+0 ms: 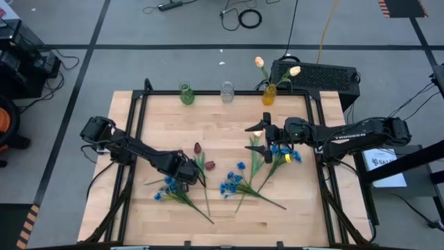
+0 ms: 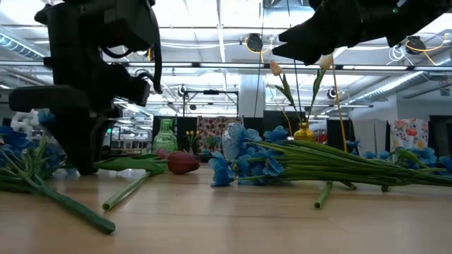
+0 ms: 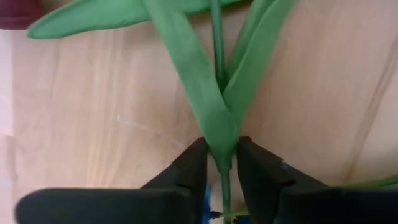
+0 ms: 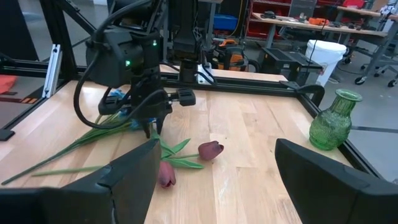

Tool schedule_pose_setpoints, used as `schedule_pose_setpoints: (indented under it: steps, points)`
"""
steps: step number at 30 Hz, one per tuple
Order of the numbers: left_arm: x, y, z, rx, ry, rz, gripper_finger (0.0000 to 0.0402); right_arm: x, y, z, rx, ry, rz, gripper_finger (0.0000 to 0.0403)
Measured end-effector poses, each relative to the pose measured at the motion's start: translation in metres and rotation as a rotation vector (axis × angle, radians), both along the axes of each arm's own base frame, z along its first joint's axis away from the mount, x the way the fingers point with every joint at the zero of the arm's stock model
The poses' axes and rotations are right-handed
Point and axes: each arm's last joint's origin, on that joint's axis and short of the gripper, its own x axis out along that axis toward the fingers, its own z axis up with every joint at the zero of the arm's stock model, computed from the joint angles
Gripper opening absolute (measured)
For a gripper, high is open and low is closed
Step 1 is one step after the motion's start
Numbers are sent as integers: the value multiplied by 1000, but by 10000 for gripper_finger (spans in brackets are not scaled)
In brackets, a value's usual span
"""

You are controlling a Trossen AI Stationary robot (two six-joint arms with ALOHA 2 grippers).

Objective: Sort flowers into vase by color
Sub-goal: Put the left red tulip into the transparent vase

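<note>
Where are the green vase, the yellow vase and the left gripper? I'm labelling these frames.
green vase (image 4: 334, 121): right wrist view, on its ribbed glass body.
yellow vase (image 1: 269, 95): high view, on its body, below the cream tulips.
left gripper (image 3: 221, 163): left wrist view, between its fingertips, closing on a green stem.

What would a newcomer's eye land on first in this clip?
The left end effector, low on the wooden table, pinches a green stem just below its leaves, with two dark red tulips lying close by. Blue flowers sprawl across the table's middle. At the far edge a yellow vase already holds cream tulips; the right end effector hovers open near it.
</note>
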Motion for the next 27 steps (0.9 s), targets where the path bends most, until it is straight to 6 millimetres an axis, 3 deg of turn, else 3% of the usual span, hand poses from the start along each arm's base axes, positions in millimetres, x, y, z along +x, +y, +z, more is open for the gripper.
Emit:
schedule_pose_setpoints:
  steps: [11,18,27]
  points:
    - [4,0,5,27,-13,-36,25,0,0,0,0,1,0,309]
    - [3,0,12,36,33,-22,22,0,0,0,0,2,0,309]
    - [21,-4,40,51,-24,-96,20,0,0,0,0,2,0,309]
